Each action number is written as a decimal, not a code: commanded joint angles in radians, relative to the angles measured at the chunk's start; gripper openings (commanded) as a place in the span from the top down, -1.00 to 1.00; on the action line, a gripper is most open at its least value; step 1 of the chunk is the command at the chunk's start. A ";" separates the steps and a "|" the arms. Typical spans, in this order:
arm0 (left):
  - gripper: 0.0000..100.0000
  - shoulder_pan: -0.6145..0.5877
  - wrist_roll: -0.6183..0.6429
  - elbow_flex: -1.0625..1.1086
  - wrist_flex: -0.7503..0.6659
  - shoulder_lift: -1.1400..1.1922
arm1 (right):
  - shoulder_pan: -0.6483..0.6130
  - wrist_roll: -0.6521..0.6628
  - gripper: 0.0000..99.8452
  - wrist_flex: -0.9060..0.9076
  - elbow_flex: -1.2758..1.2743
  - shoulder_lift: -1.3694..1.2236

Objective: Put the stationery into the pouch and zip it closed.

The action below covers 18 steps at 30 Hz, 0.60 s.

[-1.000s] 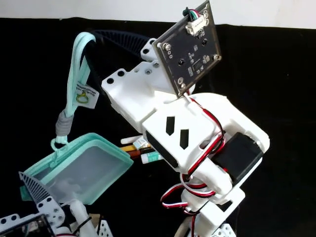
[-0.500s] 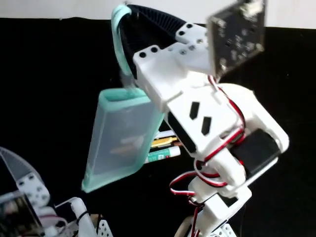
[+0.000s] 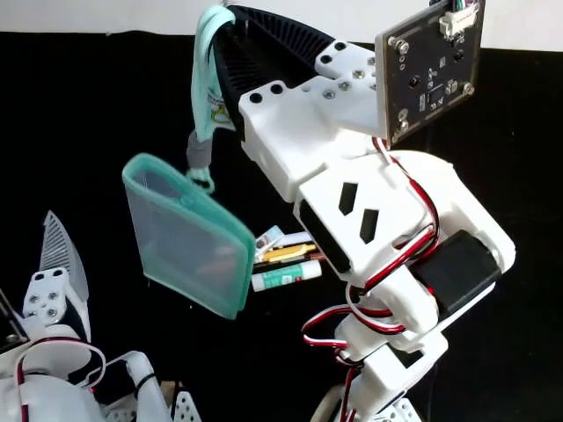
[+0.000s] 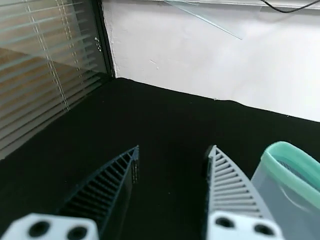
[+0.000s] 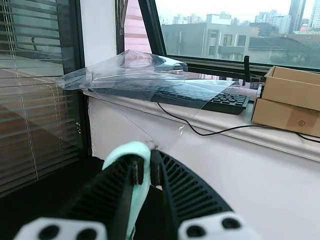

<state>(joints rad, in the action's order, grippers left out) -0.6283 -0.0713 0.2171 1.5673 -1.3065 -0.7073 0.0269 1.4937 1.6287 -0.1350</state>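
We have the pouch (image 3: 189, 236) by its strap (image 5: 125, 152), pinched in the right pincer (image 5: 146, 162), so it dangles below (seemingly unfilled). The stationery (image 3: 283, 261) lies beneath that pincer. Our left pincer (image 4: 172, 150) stands spread beside the pouch. Next we judge it needs setting down, mouth open.

The right arm (image 3: 369, 229) is chunky white moulded plastic, with two slanted black slots (image 3: 356, 211) cut in one housing, a black servo block (image 3: 457, 272) and loops of red, black and white wire (image 3: 347, 330) running along its joints. A dark square circuit board (image 3: 429, 66) with silver corner screws sits on its wrist. The right claw (image 5: 145, 161) has dark, ribbed, tapering fingers (image 3: 264, 35) on a white plate with round screw holes. The left arm (image 3: 53, 396) is white too, with red wire, and the left claw (image 4: 175, 150) has ribbed triangular fingers, one darker than the other
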 commanded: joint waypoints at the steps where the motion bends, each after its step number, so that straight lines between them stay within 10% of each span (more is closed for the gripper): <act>1: 0.54 -0.002 0.011 -0.018 -0.051 0.025 | 0.008 -0.012 0.97 -0.016 0.018 0.004; 18: 0.44 0.194 0.005 -0.364 -0.112 0.509 | -0.019 -0.035 0.97 -0.016 0.012 0.001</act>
<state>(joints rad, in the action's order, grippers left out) -0.4565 -0.0683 -0.0499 1.4768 -0.8646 -0.7119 0.0023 1.4937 1.6287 -0.1350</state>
